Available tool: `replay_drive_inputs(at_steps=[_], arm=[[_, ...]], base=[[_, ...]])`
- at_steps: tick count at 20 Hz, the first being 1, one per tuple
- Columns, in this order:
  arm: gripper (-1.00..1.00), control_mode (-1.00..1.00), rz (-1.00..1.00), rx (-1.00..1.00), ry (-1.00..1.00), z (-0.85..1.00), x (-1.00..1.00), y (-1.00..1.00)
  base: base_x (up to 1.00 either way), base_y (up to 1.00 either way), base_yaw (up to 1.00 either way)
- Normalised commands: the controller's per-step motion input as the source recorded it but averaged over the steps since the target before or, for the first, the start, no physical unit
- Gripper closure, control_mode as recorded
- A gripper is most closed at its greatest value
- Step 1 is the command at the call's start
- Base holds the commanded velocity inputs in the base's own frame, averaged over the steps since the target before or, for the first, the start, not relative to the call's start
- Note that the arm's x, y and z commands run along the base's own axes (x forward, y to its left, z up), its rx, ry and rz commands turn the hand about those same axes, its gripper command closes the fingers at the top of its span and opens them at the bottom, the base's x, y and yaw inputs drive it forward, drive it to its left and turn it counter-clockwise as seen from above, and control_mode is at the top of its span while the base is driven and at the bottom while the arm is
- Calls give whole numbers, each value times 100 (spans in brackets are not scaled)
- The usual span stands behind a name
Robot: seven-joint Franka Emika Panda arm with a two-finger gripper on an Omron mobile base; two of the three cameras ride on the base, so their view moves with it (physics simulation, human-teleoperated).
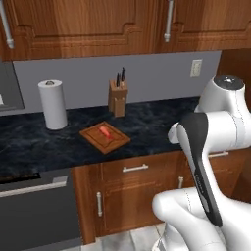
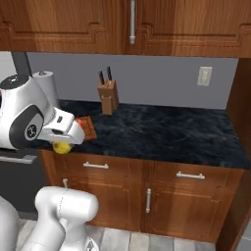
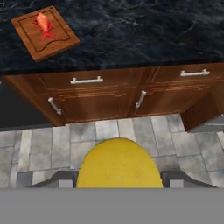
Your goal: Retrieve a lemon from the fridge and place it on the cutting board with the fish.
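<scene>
Between the gripper [image 3: 118, 179] fingers, lemon [image 3: 118, 164].

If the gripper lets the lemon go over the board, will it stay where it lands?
Probably not: the lemon looks round and smooth, so it may roll. The cutting board seems flat with only a shallow groove, unlikely to stop it. Held between the fingers, it appears firm.

counter [image 1: 157, 122]: dark marbled, over wooden cabinets [image 1: 132, 188]
paper towel roll [image 1: 53, 104]: stood upright at the wall
knife block [image 1: 118, 97]: stood right of the roll
outlet [image 1: 196, 68]: on the grey wall
</scene>
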Motion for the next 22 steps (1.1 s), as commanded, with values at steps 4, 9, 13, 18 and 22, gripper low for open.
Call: replay_drive_inputs(at_steps=[4, 9, 13, 18, 22], arm=[[100, 100, 0, 0, 0, 0, 0, 0], [100, 100, 0, 0, 0, 0, 0, 0], [100, 100, 0, 0, 0, 0, 0, 0], [100, 100, 0, 0, 0, 0, 0, 0], [100, 100, 0, 0, 0, 0, 0, 0]], base=[[39, 61, -6], [51, 55, -6], [45, 51, -6], [44, 53, -6], [28, 39, -3]])
